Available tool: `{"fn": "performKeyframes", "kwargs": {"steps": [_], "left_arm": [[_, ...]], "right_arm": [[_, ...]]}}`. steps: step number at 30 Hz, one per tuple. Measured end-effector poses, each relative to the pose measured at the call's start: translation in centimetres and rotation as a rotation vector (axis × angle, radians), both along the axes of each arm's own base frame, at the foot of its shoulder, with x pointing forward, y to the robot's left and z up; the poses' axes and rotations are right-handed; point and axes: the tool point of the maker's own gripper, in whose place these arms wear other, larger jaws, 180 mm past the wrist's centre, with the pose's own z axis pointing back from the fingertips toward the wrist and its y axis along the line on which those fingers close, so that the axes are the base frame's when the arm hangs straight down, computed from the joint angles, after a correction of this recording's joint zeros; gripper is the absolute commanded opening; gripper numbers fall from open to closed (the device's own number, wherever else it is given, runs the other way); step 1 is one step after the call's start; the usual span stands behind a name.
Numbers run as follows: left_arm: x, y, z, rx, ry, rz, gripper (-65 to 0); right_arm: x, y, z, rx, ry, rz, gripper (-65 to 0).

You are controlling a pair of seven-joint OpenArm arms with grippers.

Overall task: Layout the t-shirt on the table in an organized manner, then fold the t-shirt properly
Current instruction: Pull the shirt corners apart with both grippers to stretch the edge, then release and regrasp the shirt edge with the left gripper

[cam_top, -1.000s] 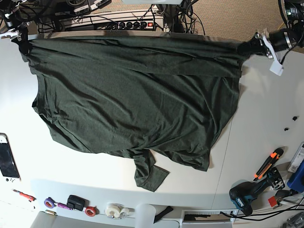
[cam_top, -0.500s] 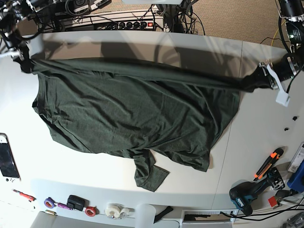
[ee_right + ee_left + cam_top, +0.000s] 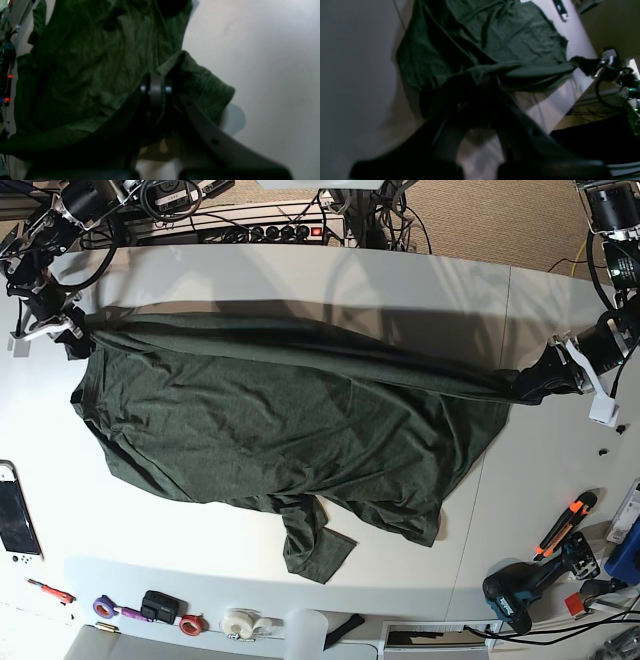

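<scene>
- The left gripper [image 3: 548, 376] is clamped tight on one end of the shirt [image 3: 280, 430] edge, at the side of the table [image 3: 300, 275] crossed by the dark seam.
- The right gripper [image 3: 70, 335] pinches the opposite end, jaws closed on cloth.
- Between them the edge runs taut as a raised ridge, apparently so the body can be drawn flat.
- Most of the shirt lies wrinkled mid-table, one sleeve [image 3: 315, 545] trailing toward the tape rolls [image 3: 240, 623].
- Layout looks unfinished; folding not yet begun.
</scene>
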Motion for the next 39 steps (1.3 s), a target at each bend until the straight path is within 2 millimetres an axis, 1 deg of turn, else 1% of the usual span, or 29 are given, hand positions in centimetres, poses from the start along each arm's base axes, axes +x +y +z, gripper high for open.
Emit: {"fn": "performKeyframes", "kwargs": {"steps": [5, 9, 12, 14, 16, 18, 21, 23, 24, 26, 27, 28, 30, 31, 32, 36, 39], "left_arm": [[0.4, 0.6, -0.9, 0.07, -0.001, 0.027, -65.0], [0.7, -0.1, -2.1, 0.106, 0.013, 0.028, -65.0], [1.0, -0.8, -3.1, 0.171, 0.031, -0.013, -65.0], [1.7, -1.3, -3.3, 0.211, 0.019, -0.031, -65.0], [2.9, -1.2, -3.7, 0.24, 0.037, 0.015, -65.0], [3.4, -1.2, -4.4, 0.297, 0.046, 0.024, -65.0], [3.4, -1.7, -5.4, 0.36, 0.053, -0.003, -65.0], [3.1, -2.3, -5.8, 0.364, 0.058, -0.025, -65.0], [3.0, -2.6, -5.9, 0.363, 0.059, -0.034, -62.4], [2.9, -2.9, -6.0, 0.363, 0.062, -0.045, -46.6], [2.9, -2.9, -6.0, 0.362, 0.062, -0.045, -40.1], [2.9, -2.9, -6.0, 0.362, 0.06, -0.043, -36.5], [3.0, -2.8, -6.0, 0.362, 0.062, -0.04, -36.0], [3.0, -2.8, -6.0, 0.363, 0.062, -0.04, -36.0], [3.0, -2.8, -6.0, 0.363, 0.062, -0.04, -36.0], [3.0, -2.9, -6.0, 0.362, 0.062, -0.04, -36.0], [3.2, -2.9, -5.8, 0.362, 0.056, -0.039, -36.0]], "right_arm": [[-0.6, -0.4, -0.8, -0.016, 0.058, -0.016, -65.0], [-0.8, -0.6, -1.1, -0.016, 0.077, -0.029, -65.0], [-0.7, -0.7, -1.0, -0.017, 0.072, -0.033, -65.0], [-0.7, -0.7, -1.0, -0.017, 0.07, -0.036, -65.0], [-0.7, -0.7, -1.0, -0.017, 0.071, -0.037, -65.0], [-0.7, -0.7, -1.1, -0.019, 0.073, -0.036, -65.0], [-0.9, -0.9, -1.3, -0.031, 0.088, -0.038, -65.0], [-1.0, -1.0, -1.3, -0.035, 0.092, -0.039, -65.0], [-1.0, -1.0, -1.3, -0.036, 0.091, -0.041, -65.0], [-1.0, -1.0, -1.3, -0.036, 0.091, -0.041, -65.0], [-0.9, -1.0, -1.3, -0.036, 0.091, -0.041, -65.0], [-0.9, -1.0, -1.3, -0.036, 0.091, -0.041, -60.9], [-0.9, -1.1, -1.2, -0.039, 0.083, -0.045, -44.0], [-0.8, -1.1, -1.1, -0.037, 0.078, -0.045, -38.3], [-0.7, -1.1, -1.0, -0.037, 0.067, -0.045, -36.4], [-0.5, -1.3, -0.7, -0.045, 0.05, -0.057, -36.4], [0.0, -1.4, 0.0, -0.026, 0.008, -0.066, -36.4]]}}
